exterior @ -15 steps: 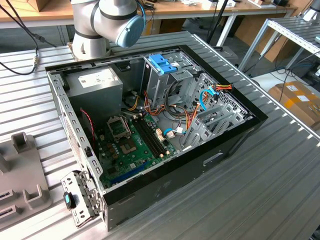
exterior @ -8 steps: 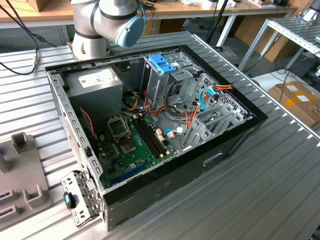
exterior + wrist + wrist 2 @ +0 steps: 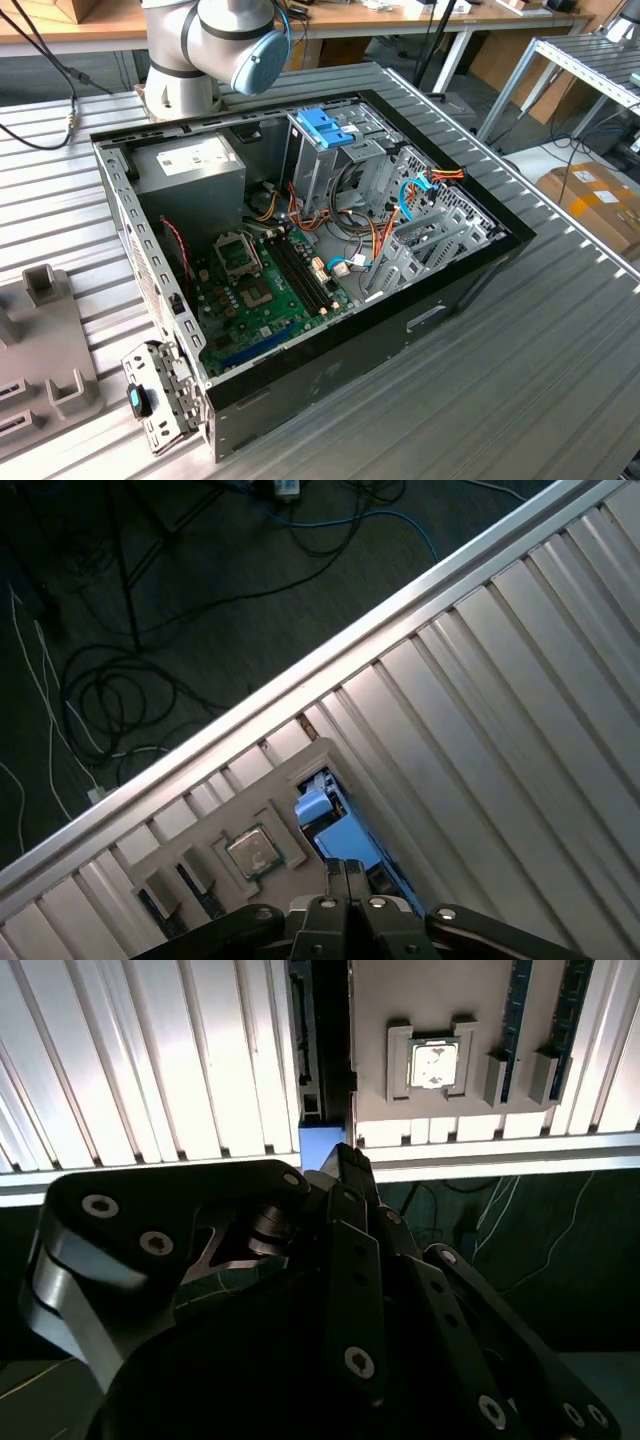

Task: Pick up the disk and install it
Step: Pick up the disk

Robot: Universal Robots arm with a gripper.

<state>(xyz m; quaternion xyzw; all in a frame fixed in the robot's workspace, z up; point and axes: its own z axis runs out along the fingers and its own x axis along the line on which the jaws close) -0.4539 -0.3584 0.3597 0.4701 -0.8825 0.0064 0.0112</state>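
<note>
The disk point(image 3: 340, 835) stands on edge in a slot of a grey fixture plate point(image 3: 300, 760), with its light-blue rail facing up. In the second wrist view the same light-blue rail end of the disk point(image 3: 318, 1143) shows at the plate's point(image 3: 430, 1000) edge. My gripper point(image 3: 347, 868) hangs directly over that end, its two black fingers pressed together with nothing between them. In the second wrist view the gripper point(image 3: 345, 1160) has its tips just beside the blue end; whether they touch it I cannot tell.
A processor chip point(image 3: 253, 852) and memory sticks point(image 3: 520, 1010) sit in other pockets of the plate. In the exterior view the open computer case point(image 3: 450, 290) lies on the ribbed table, with a blue-latched drive cage point(image 3: 325, 128) at its far side. The fixture plate point(image 3: 45, 330) lies at that view's left. Beyond the table edge point(image 3: 300, 680), cables cover the floor.
</note>
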